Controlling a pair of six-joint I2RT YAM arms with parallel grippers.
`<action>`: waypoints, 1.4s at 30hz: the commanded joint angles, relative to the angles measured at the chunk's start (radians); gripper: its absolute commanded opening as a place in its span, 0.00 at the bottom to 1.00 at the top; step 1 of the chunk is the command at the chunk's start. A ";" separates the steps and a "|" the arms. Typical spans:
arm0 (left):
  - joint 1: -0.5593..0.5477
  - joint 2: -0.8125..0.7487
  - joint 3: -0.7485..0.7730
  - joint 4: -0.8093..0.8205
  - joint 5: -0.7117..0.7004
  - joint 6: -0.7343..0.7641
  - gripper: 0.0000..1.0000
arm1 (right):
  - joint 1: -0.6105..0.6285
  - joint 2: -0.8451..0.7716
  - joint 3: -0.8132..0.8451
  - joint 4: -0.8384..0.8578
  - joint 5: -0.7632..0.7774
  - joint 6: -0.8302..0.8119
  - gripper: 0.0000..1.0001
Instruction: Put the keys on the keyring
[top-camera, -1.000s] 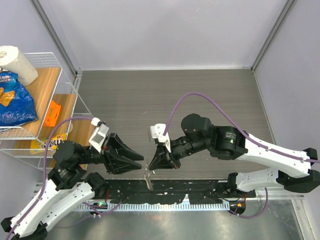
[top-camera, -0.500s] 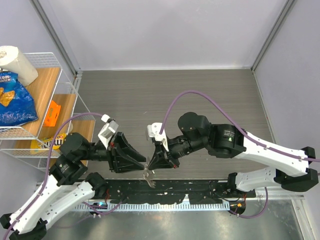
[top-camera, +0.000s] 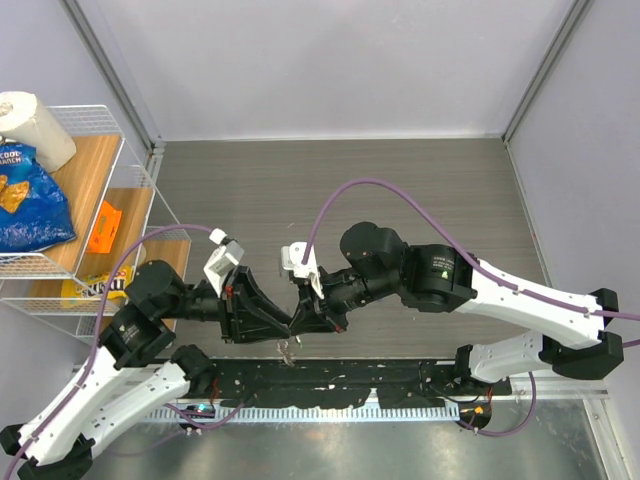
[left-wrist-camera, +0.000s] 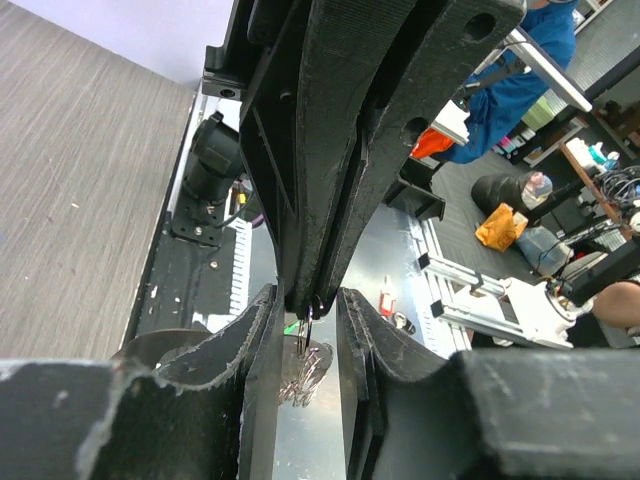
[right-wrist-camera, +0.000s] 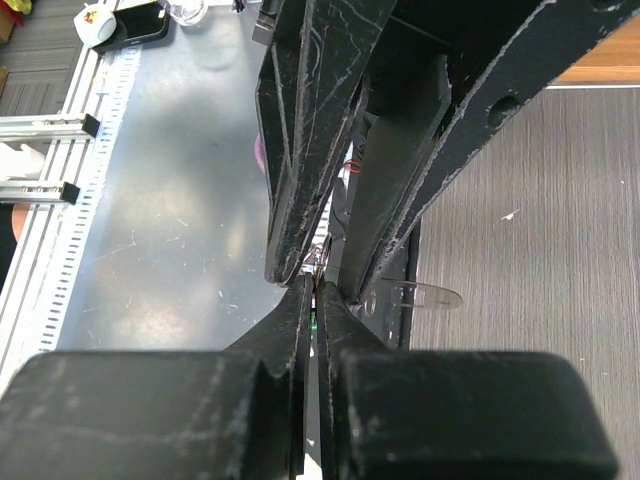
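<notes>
Your left edge: a stocked wire shelf beside the table.
The white wire shelf (top-camera: 90, 108) holds a paper towel roll (top-camera: 30, 125) at the back and a blue chip bag (top-camera: 25, 200) just in front of it. You'll see an orange packet (top-camera: 103, 228) on a lower wooden board and a yellow packet (top-camera: 95, 288) nearest you. The dark wood-grain table (top-camera: 330, 180) lies to the right.

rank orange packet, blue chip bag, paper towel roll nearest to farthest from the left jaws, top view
1. orange packet, right side of the shelf
2. blue chip bag, farther left on the shelf
3. paper towel roll, shelf's back corner
</notes>
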 joint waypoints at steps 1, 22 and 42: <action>-0.001 0.009 0.054 -0.041 0.014 0.048 0.31 | 0.003 -0.014 0.054 0.016 0.003 0.010 0.05; -0.002 0.040 0.062 -0.045 0.019 0.062 0.23 | 0.003 -0.026 0.045 0.002 -0.009 0.011 0.05; -0.002 0.028 0.025 -0.010 0.011 0.091 0.00 | 0.003 -0.045 0.037 0.040 -0.011 0.011 0.05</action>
